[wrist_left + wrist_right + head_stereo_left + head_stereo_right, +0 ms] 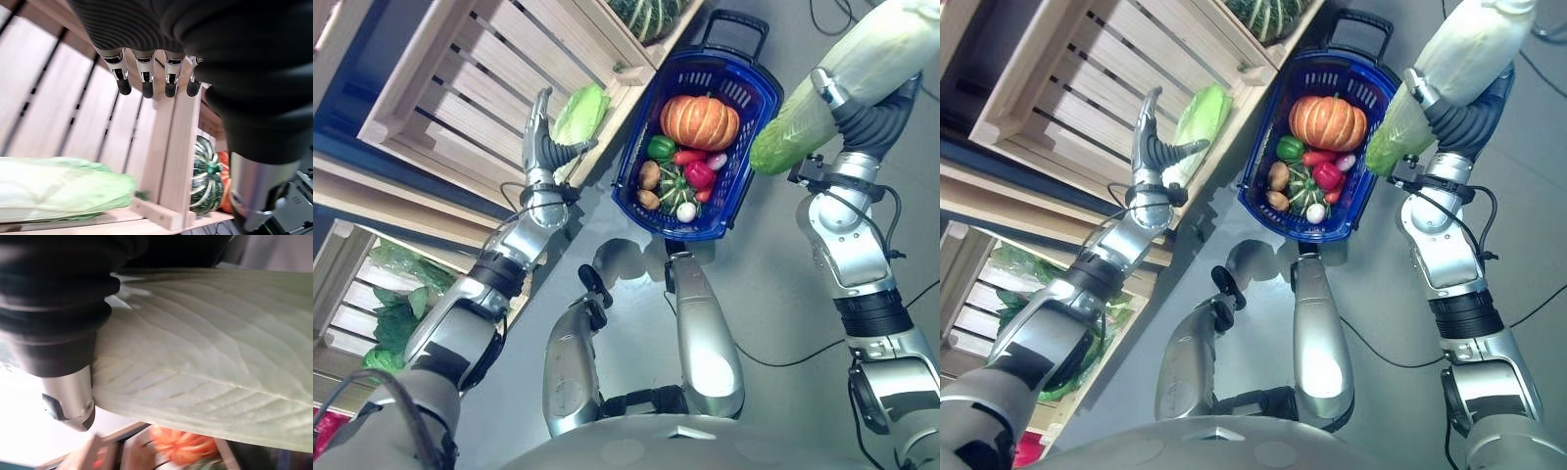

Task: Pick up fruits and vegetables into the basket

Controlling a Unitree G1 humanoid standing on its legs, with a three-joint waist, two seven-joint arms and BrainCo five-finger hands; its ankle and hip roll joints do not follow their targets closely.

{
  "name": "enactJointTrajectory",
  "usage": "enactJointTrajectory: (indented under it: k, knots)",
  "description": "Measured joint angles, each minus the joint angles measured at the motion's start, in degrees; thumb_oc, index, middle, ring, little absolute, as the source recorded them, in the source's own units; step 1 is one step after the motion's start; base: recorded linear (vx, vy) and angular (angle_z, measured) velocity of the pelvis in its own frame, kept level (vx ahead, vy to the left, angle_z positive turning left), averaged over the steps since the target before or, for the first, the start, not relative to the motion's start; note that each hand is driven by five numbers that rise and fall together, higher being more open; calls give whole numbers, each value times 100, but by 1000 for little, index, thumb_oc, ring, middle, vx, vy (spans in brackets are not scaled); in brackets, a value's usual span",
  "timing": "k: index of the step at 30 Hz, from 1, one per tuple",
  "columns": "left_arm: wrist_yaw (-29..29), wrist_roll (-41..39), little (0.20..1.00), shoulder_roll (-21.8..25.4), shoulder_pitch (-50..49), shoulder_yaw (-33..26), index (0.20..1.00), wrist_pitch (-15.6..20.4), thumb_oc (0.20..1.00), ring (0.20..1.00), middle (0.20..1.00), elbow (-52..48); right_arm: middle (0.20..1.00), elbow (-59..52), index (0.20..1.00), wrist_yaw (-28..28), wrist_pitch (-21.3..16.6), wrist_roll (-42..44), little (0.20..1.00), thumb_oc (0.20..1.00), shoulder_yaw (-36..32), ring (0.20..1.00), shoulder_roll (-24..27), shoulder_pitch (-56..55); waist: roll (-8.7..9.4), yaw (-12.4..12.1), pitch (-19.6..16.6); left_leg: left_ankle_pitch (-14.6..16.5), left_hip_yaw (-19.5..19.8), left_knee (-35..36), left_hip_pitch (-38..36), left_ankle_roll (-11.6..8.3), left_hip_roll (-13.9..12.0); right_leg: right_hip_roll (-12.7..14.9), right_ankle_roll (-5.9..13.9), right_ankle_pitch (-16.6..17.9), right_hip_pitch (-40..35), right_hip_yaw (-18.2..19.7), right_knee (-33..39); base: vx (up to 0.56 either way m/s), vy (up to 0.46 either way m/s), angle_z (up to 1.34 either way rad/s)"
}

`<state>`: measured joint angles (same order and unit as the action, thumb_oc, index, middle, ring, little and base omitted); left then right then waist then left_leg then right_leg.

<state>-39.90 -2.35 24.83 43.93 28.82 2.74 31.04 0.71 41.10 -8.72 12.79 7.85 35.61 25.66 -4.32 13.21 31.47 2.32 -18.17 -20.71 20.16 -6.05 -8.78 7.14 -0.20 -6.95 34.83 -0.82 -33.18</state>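
We are holding a long napa cabbage in our right hand, fingers curled round its middle, just beside the right rim of the blue basket. Its long axis is running from upper right down to lower left, with the green leafy end pointing at the basket and nearly touching the rim. The basket is already carrying a pumpkin, a green pepper and other small produce. For the next move, we judge the cabbage needs to travel leftward over the rim. Our left hand is hanging with straight, relaxed fingers beside a second cabbage lying in the wooden crate, holding nothing.
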Motion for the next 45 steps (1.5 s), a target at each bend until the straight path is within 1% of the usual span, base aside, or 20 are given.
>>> enactJointTrajectory:
  k: [2,3,4,5,7,9,11,15,19,22,27,29,31,33,36,41,42,43,45]
  knots:
    - [-122,-1,1000,-6,268,-3,1000,-2,1000,1000,1000,112,200,192,200,-76,65,-1,200,200,177,200,133,110,-73,30,35,-11,-26,-5,126,3,12,8,2,0,163,35,-31,-12,66,-13]
    - [-180,-9,1000,-8,442,-4,1000,-6,1000,1000,1000,248,200,383,200,-203,77,0,200,200,371,200,179,255,-83,50,37,-28,-70,-7,211,5,38,26,1,-1,320,77,-104,-1,89,-11]
    - [-211,-18,1000,-9,488,-8,1000,-6,1000,1000,1000,278,200,450,200,-274,90,5,200,200,424,200,178,316,-87,57,37,-34,-84,-3,242,6,47,28,0,0,381,102,-128,-2,80,-13]
    - [-269,-44,1000,-31,586,-20,1000,-8,1000,1000,1000,350,200,582,200,-450,118,16,200,200,539,200,162,443,-101,53,41,-44,-115,3,307,2,73,31,-11,-9,518,170,-199,-7,79,-11]
    - [-318,-102,1000,-64,700,-24,1000,-30,1000,1000,1000,457,200,873,200,-720,105,124,200,200,748,200,137,673,-160,73,58,-67,-137,6,416,-1,88,46,-12,-9,665,180,-251,-3,65,-7]
    - [-344,-128,1000,-117,872,-24,1000,-49,1000,1000,1000,573,200,1237,200,-1070,101,447,200,200,964,200,128,960,-203,40,62,-106,-175,10,553,-2,113,86,-26,-17,867,179,-344,3,40,-1]
    - [-346,-231,1000,-182,1103,-21,1000,-154,1000,1000,1000,720,200,1610,200,-1390,101,867,200,200,1091,200,74,1257,-211,-27,60,-149,-187,21,677,-9,163,139,-62,-40,1083,188,-465,12,37,3]
    - [-343,-372,1000,-202,1295,-6,1000,-259,1000,1000,1000,1014,200,2392,200,-2008,91,1566,200,200,1112,200,-235,1731,-215,-120,58,-220,-176,30,912,-32,196,195,-136,-90,1390,159,-626,21,25,6]
    - [-339,-479,1000,-254,1308,18,1000,-278,1000,1000,1000,1202,200,2673,200,-2400,42,2015,200,200,1112,200,-320,1955,-216,-244,58,-262,-123,28,1066,-49,205,216,-166,-112,1556,127,-710,22,11,6]
    - [-338,-528,1000,-264,1370,16,1000,-386,1000,1000,1000,1339,200,2926,200,-2511,40,2210,200,200,1113,200,-329,2245,-216,-337,57,-293,-99,24,1210,-47,240,245,-169,-114,1728,138,-781,16,6,6]
    - [-331,-731,1000,-268,1443,21,1000,-401,1000,1000,1000,1556,200,3598,200,-2521,103,2313,200,200,1116,200,-398,2752,-217,-413,57,-331,1,-12,1453,-37,297,318,-173,-113,1938,102,-865,8,-7,9]
    - [-321,-737,1000,-268,1479,40,1000,-414,1000,1000,1000,1599,200,4043,200,-2498,223,2284,200,200,1152,200,-443,2955,-217,-472,57,-339,30,-16,1486,-31,300,333,-171,-114,1952,71,-863,7,1,6]
    - [-304,-752,1000,-264,1590,63,1000,-429,1000,1000,1000,1688,200,4566,200,-2485,410,2129,200,200,1345,200,-430,3240,-222,-549,54,-340,58,-62,1573,-30,293,336,-170,-115,2016,54,-867,-12,-9,4]
    - [-285,-769,1000,-258,1715,70,1000,-490,1000,1000,1000,1704,200,5017,200,-2490,586,1946,200,200,1399,200,-434,3528,-225,-619,52,-348,76,-109,1732,-19,293,352,-174,-110,2152,44,-892,-25,-34,5]
    - [-249,-770,1000,-235,1820,171,1000,-507,1000,1000,1000,1710,200,5729,200,-2454,823,1746,200,200,1541,200,-417,3872,-225,-695,52,-352,136,-193,1963,-18,290,381,-236,-71,2330,11,-943,-11,-45,8]
    - [-241,-770,1000,-187,1995,366,1000,-585,1000,1000,1000,1736,200,6114,200,-2404,965,1760,200,200,1541,200,-365,4160,-225,-763,52,-333,187,-311,2227,0,294,418,-238,-69,2533,-10,-983,-7,-31,5]
    - [-242,-770,1000,-154,2063,455,1000,-645,1000,1000,1000,1747,476,6132,476,-2402,1000,1759,476,476,1542,476,-352,4204,-225,-774,52,-333,202,-323,2271,0,294,419,-246,-64,2567,-14,-987,6,-17,4]
    - [-241,-770,1000,-129,2131,532,1000,-675,1000,1000,1000,1754,1000,6168,1000,-2392,1045,1761,1000,1000,1541,1000,-339,4248,-225,-799,52,-333,212,-349,2315,1,291,417,-253,-60,2603,-16,-993,5,-30,1]
    - [-241,-770,1000,-122,2277,568,1000,-773,1000,1000,1000,1764,1000,6333,1000,-2378,1207,1769,1000,1000,1549,1000,-312,4356,-225,-839,52,-323,227,-405,2405,5,279,414,-261,-53,2665,-21,-1002,4,-61,0]
